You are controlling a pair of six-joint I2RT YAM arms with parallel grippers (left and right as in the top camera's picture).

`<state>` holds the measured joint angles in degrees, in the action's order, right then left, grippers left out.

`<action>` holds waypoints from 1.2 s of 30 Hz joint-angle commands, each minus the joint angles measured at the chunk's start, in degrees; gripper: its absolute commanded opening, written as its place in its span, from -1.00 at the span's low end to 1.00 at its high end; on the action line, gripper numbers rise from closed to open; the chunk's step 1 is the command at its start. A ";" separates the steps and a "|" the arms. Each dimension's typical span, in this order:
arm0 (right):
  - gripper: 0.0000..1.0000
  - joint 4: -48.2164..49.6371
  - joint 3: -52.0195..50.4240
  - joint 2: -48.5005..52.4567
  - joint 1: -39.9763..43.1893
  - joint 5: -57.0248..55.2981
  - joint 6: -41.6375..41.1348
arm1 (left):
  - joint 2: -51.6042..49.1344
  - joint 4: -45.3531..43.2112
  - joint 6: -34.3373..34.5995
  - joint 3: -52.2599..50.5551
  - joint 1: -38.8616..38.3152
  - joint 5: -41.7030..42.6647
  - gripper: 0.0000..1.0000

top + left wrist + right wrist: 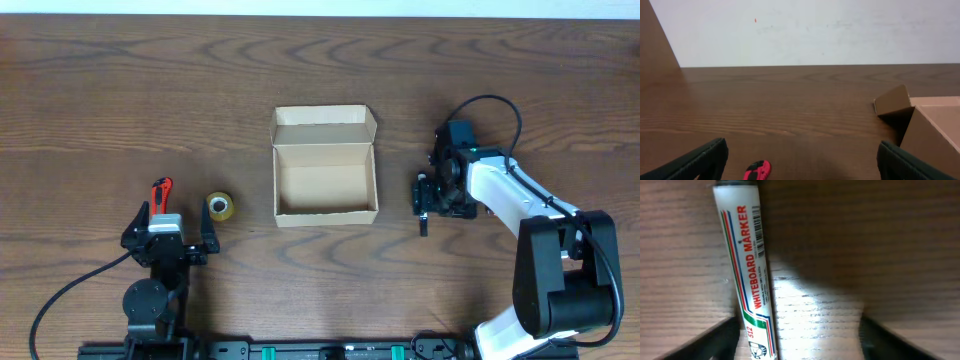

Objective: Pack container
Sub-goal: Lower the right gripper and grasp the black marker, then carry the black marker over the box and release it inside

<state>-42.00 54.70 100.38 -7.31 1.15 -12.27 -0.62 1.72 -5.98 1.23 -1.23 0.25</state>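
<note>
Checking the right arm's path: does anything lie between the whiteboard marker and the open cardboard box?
Nothing visible does. The whiteboard marker lies between the right gripper's open fingers, and only tabletop shows between it and the container's right wall.

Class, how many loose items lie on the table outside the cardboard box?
3. A red cutter at the near left, a tape roll between it and the box, and a whiteboard marker right of the box. The right arm could hide more.
</note>
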 commanded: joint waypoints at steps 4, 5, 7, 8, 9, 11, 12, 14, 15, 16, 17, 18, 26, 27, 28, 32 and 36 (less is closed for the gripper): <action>-0.61 0.72 -1.49 1.01 -0.39 2.29 -0.55 | 0.42 2.71 0.39 -0.94 -0.07 0.72 0.90; -0.78 0.85 -1.49 1.01 -0.39 2.29 -0.55 | 0.42 2.71 0.39 -0.94 -0.07 0.72 0.91; -0.98 0.92 -1.49 1.01 -0.39 2.29 -0.55 | 0.42 2.71 0.42 -0.94 -0.07 0.72 0.90; -0.97 0.92 -1.49 1.01 -0.39 2.32 -0.55 | 0.42 2.69 0.42 -0.94 -0.07 0.72 0.90; -0.97 0.92 -1.49 1.01 -0.39 2.29 -0.55 | 0.42 2.69 0.39 -0.94 -0.07 0.72 0.90; -0.97 0.96 -1.49 1.01 -0.39 2.29 -0.52 | 0.42 2.71 0.42 -0.94 -0.07 0.72 0.90; -0.97 1.09 -1.49 1.01 -0.39 2.32 -0.52 | 0.42 2.71 0.42 -0.94 -0.07 0.72 0.91; -0.97 1.79 -1.49 1.01 -0.39 2.40 -0.55 | 0.42 2.69 0.42 -0.94 -0.07 0.72 0.90; -0.97 2.40 -1.46 1.01 -0.39 2.93 -0.52 | 0.42 2.71 0.42 -0.94 -0.07 0.72 0.90; -0.97 2.97 -1.44 0.98 -0.39 3.63 -0.52 | 0.42 2.71 0.39 -0.94 -0.07 0.72 0.90; -0.97 3.56 -1.29 0.94 -0.39 4.35 -0.50 | 0.42 2.71 0.42 -0.94 -0.07 0.72 0.90; -0.98 4.09 -0.74 0.85 -0.37 4.90 -0.50 | 0.42 2.71 0.39 -0.94 -0.07 0.72 0.90; -0.98 -5.53 16.50 0.26 -0.42 5.57 3.08 | 0.42 2.71 0.42 -0.94 -0.07 0.72 0.90; -0.97 -7.39 19.82 0.22 -0.63 5.60 3.74 | 0.42 2.71 0.42 -0.94 -0.07 0.72 0.90; -0.98 -8.94 22.64 0.22 -0.87 5.84 4.44 | 0.42 2.71 0.42 -0.94 -0.07 0.72 0.90; -0.97 -14.23 33.18 0.22 -2.75 8.52 9.55 | 0.42 2.71 0.42 -0.94 -0.07 0.72 0.91; -0.98 -18.64 40.22 0.22 -6.69 13.42 20.28 | 0.42 2.71 0.42 -0.94 -0.07 0.72 0.90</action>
<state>-58.59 90.67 101.19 -10.72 9.26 -2.20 -0.60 1.69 -5.98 1.23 -1.23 0.25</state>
